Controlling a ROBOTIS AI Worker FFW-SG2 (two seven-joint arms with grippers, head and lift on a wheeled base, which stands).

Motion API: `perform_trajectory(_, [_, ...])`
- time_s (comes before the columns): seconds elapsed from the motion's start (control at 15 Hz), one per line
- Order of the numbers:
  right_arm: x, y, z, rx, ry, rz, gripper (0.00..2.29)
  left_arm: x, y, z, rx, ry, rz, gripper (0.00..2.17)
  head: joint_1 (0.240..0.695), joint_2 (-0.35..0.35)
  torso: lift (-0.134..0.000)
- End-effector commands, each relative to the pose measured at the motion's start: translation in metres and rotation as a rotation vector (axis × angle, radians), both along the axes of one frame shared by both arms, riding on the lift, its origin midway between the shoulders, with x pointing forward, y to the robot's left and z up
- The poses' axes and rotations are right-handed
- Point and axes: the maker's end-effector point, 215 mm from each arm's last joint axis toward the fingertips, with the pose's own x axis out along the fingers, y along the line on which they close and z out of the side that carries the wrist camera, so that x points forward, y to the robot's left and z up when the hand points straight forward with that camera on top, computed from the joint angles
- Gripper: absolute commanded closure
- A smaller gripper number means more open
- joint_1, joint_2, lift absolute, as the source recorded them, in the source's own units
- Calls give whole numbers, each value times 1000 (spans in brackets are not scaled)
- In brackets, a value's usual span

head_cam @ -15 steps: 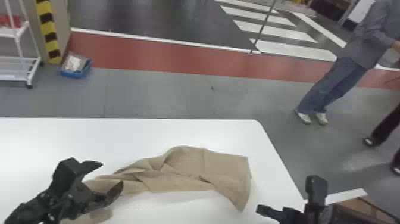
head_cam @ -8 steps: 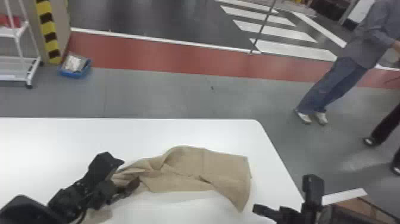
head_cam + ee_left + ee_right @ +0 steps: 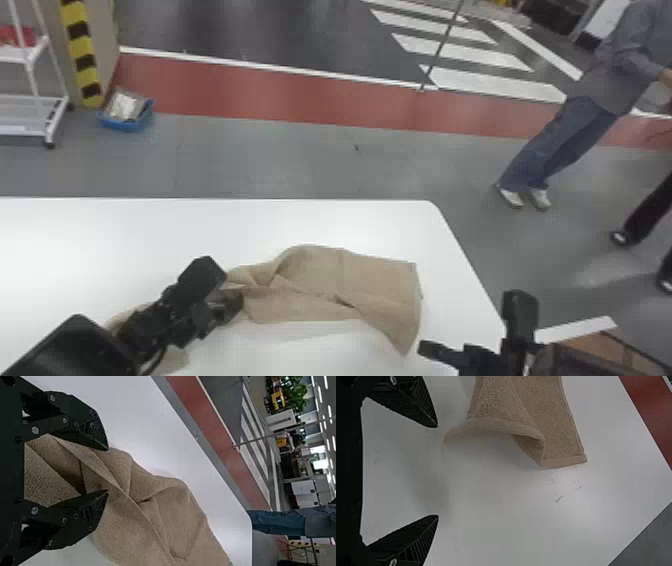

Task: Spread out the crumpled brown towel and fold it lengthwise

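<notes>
The brown towel lies rumpled on the white table, its long axis running rightward from the left gripper, about half open and closing around a bunched stretch! Over at the free end, the right gripper is nearer, gaping and empty, just to its right.

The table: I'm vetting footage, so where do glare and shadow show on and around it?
Head view: the table looks bright and nearly featureless, with a pale sheen on the floor to its right; left wrist view: bright ceiling lights in the background; right wrist view: a soft shadow beside the towel, and a pale glare patch on the table.
</notes>
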Motion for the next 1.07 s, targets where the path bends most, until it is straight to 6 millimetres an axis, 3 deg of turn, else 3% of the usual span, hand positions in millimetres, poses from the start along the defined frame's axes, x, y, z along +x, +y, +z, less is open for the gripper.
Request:
perform_trajectory(0.0, [0, 3, 1, -1, -3, 8, 66, 10, 13, -2, 11, 0, 21, 603, 695, -350, 0])
perform_trajectory(0.27, [2, 7, 5, -6, -8, 22, 66, 13, 25, -9, 36, 5, 33, 1116, 695, -350, 0])
perform_trajectory(0.33, [3, 8, 7, -8, -11, 23, 66, 10, 26, -11, 37, 6, 34, 1389, 695, -350, 0])
perform_trajectory(0.53, [6, 15, 10, -5, -11, 38, 66, 5, 35, -1, 43, 5, 45, 1534, 695, -350, 0])
perform_trajectory(0.6, [6, 18, 11, -2, -9, 41, 66, 2, 49, 13, 33, -3, 70, 1534, 695, -350, 0])
perform_trajectory(0.87, [9, 26, 14, 9, 0, 51, 66, -6, 108, 112, -48, -66, 179, 1531, 695, -350, 0])
perform_trajectory(1.0, [12, 30, 15, 15, 0, 57, 66, -8, 132, 138, -54, -64, 222, 1531, 695, -350, 0])
